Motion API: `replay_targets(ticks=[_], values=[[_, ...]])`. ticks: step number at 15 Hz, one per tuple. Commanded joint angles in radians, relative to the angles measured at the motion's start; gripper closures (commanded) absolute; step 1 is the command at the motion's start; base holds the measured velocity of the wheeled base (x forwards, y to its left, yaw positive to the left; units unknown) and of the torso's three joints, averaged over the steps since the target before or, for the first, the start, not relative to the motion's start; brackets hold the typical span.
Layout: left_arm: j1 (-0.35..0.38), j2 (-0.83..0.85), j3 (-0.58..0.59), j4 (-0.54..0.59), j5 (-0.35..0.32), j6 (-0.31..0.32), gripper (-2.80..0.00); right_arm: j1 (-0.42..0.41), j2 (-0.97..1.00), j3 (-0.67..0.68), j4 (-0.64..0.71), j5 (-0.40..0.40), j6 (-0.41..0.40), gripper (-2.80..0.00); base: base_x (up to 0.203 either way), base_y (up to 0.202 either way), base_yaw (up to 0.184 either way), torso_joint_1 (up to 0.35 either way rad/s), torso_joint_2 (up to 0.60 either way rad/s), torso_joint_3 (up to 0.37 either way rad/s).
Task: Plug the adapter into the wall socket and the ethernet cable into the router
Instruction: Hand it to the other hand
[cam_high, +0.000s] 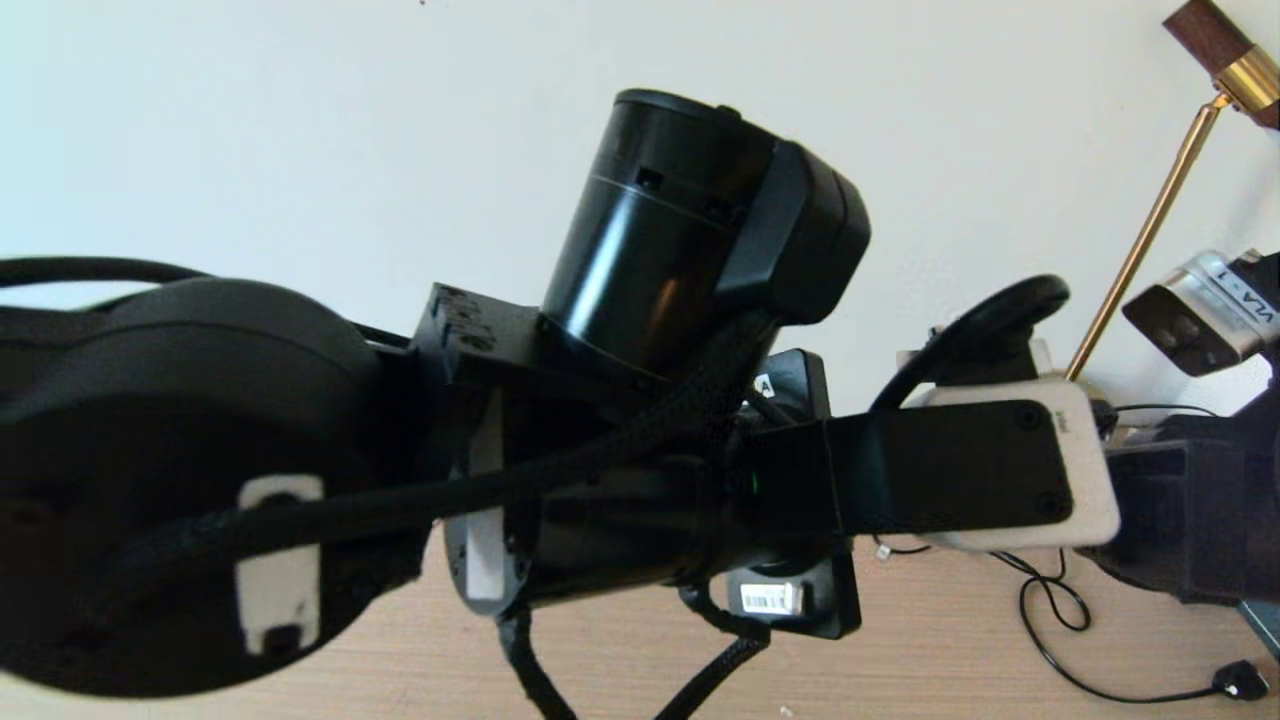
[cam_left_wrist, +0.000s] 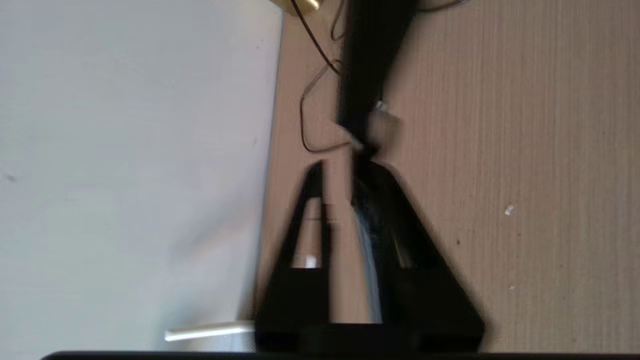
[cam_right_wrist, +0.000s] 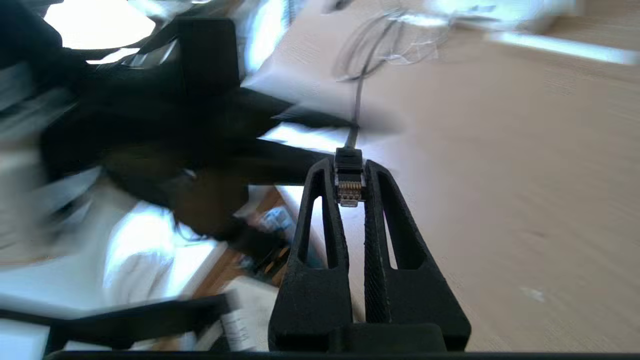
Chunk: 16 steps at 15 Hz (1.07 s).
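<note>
In the right wrist view my right gripper (cam_right_wrist: 348, 169) is shut on the small plug end (cam_right_wrist: 349, 186) of the ethernet cable (cam_right_wrist: 357, 102). The plug's gold contacts face the camera, and the black cable trails away over the wooden table (cam_right_wrist: 500, 200). My left gripper (cam_left_wrist: 342, 170) stands open close above the table beside the wall, with bare wood showing between its fingers. Just past its tips is a dark blurred bar (cam_left_wrist: 370, 75). Of the router, only part of its white body and a white stick antenna (cam_left_wrist: 210, 330) show. The adapter and the wall socket are out of view. In the head view my left arm (cam_high: 600, 470) hides both grippers.
A brass lamp stem (cam_high: 1150, 230) rises at the far right by the white wall (cam_high: 300, 120). Its thin black cord (cam_high: 1060, 640) with an inline switch (cam_high: 1240, 682) lies looped on the table. My right arm's wrist (cam_high: 1200, 310) is at the right edge.
</note>
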Motion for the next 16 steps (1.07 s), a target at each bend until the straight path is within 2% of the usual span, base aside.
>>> replay_targets(ticks=[1,5,6,8,10,11,13,16], values=[[-0.001,-0.003,0.000,-0.002,0.001,0.005,-2.80,-0.003,0.001,0.003,0.003,-0.003,0.003,0.00,0.000,0.000,0.000,0.000,0.00,0.000],[0.000,-0.018,0.006,-0.026,0.018,0.005,-2.80,-0.004,0.000,0.011,0.004,-0.011,0.008,0.00,0.000,0.000,0.000,0.000,0.00,0.000],[0.003,-0.030,0.015,-0.050,0.018,0.009,-2.80,-0.004,-0.001,0.010,0.003,-0.012,0.043,0.00,0.000,0.000,0.000,0.000,0.00,0.000],[0.013,-0.059,0.043,-0.125,0.016,0.046,-2.80,-0.005,-0.002,-0.017,0.002,-0.013,0.182,0.00,0.000,0.000,0.000,0.000,0.00,0.000],[0.030,-0.098,0.083,-0.208,0.010,0.139,-2.80,-0.007,0.010,-0.077,0.004,-0.017,0.367,0.00,0.000,0.000,0.000,0.000,0.00,0.000],[0.032,-0.116,0.117,-0.237,0.004,0.162,-2.80,-0.007,0.022,-0.115,0.006,-0.016,0.442,0.00,0.000,0.000,0.000,0.000,0.00,0.000],[0.032,-0.153,0.204,-0.296,-0.009,0.186,-2.80,-0.009,0.051,-0.163,0.010,-0.015,0.544,0.00,0.000,0.000,0.000,0.000,0.00,0.000],[0.037,-0.197,0.340,-0.471,-0.060,0.253,-2.80,-0.030,0.075,-0.204,0.011,0.002,0.690,0.00,0.000,0.000,0.000,0.000,0.00,0.000]])
